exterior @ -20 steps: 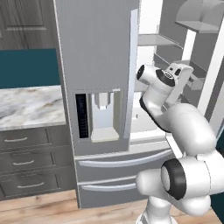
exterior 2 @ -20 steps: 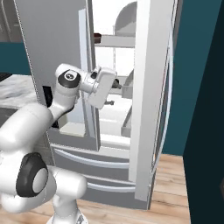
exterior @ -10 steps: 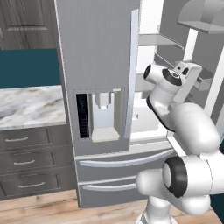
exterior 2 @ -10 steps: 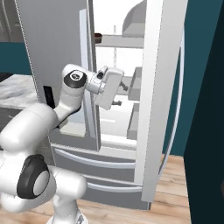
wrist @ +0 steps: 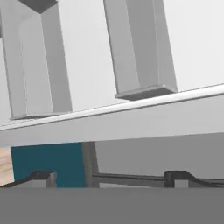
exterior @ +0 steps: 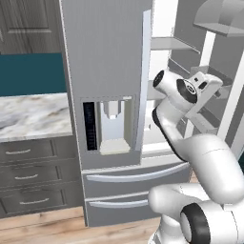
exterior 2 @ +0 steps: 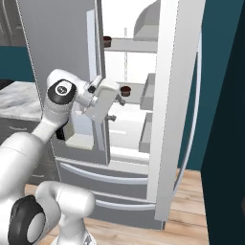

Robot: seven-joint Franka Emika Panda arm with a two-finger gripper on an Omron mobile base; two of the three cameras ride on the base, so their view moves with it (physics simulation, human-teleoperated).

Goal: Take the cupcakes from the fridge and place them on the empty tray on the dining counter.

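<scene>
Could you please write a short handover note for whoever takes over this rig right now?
Gripper: open, empty, raised in the fridge opening, its right door swung open.
One cupcake sits on the middle shelf just beyond the gripper; a second cupcake sits on the upper shelf.
Done: fridge opened, arm brought up to the shelves.
Left: grasp each cupcake and carry both to the tray on the dining counter.

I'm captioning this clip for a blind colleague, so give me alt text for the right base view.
A white robot arm reaches its hand into the open fridge, close to a dark brown cupcake on a middle shelf. A second cupcake sits on the shelf above. The fridge's right door stands open, with two steel drawers below and a wood floor.
</scene>
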